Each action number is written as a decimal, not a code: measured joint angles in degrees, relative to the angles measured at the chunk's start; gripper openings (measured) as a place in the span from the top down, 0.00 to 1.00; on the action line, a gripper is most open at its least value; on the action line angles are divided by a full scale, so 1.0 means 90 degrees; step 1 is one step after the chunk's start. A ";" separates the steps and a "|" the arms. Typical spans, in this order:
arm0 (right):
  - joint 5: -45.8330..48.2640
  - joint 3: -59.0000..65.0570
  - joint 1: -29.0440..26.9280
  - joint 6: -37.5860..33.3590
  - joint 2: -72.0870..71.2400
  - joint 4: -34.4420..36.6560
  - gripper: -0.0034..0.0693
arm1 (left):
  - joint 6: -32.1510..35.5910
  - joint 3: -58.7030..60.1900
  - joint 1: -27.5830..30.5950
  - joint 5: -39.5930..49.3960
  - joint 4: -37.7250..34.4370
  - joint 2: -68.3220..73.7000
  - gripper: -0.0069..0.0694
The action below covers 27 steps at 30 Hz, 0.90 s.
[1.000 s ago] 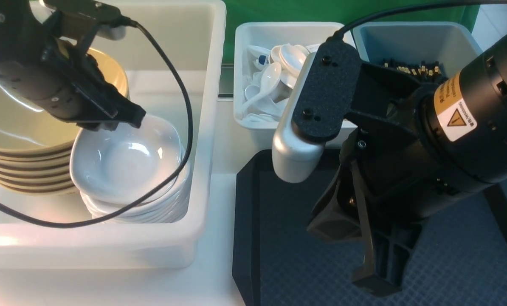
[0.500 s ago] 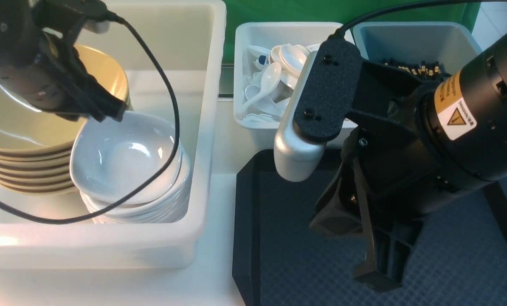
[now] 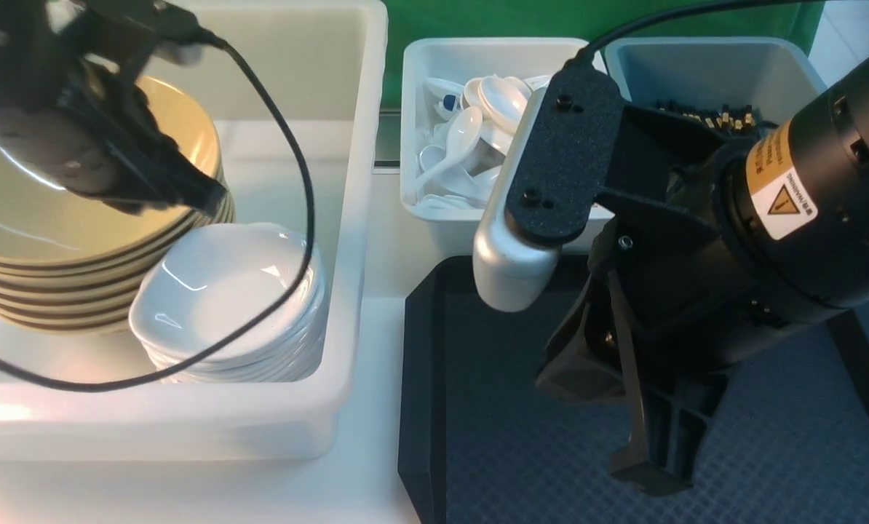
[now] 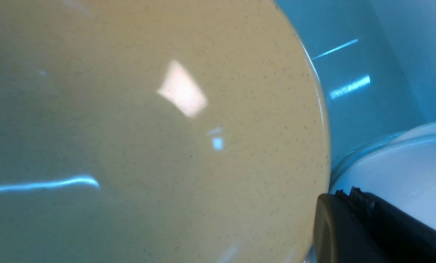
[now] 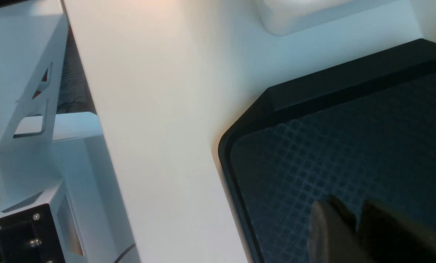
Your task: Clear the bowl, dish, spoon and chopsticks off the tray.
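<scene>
The white dish [image 3: 216,291] lies flat on top of a stack of white dishes in the big white tub [image 3: 187,422]; it also shows in the left wrist view [image 4: 404,164]. The olive-tan bowl [image 3: 12,218] tops a stack of like bowls beside it and fills the left wrist view [image 4: 130,146]. My left gripper [image 3: 212,204] is shut and empty, just above the bowl's rim next to the dish [image 4: 349,193]. My right gripper [image 3: 653,477] is part open and empty, low over the black tray [image 3: 478,437], near its corner [image 5: 356,212]. The shown part of the tray [image 5: 349,146] is bare.
A small white bin [image 3: 423,109] at the back holds several white spoons [image 3: 463,138]. A blue-grey bin [image 3: 696,65] beside it holds black chopsticks [image 3: 704,116]. The right arm hides much of the tray. White table [image 5: 159,109] lies between tub and tray.
The white dish, tilted under my left gripper a second ago, now lies flat on the dish stack. The left gripper has drawn back towards the bowls. The right arm has hardly moved.
</scene>
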 joint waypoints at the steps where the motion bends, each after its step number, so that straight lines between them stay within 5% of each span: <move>1: 0.0000 0.0000 0.0000 0.0000 0.0000 0.0000 0.75 | -0.0005 0.0027 0.0000 0.0000 0.0000 -0.0215 0.92; 12: -0.1155 0.0894 0.0000 0.0216 -0.0959 -0.0037 0.74 | -0.0594 0.2635 0.0000 -0.0703 0.0000 -0.3621 0.92; 17: -0.3174 0.2298 0.0000 0.0131 -0.2506 -0.0045 0.74 | -0.1330 0.4206 0.0000 -0.1445 0.0006 -0.5720 0.92; 27: -0.6178 0.4457 0.0000 -0.0021 -0.4640 -0.0027 0.81 | -0.1711 0.5080 0.0000 -0.2256 -0.0012 -0.6915 0.92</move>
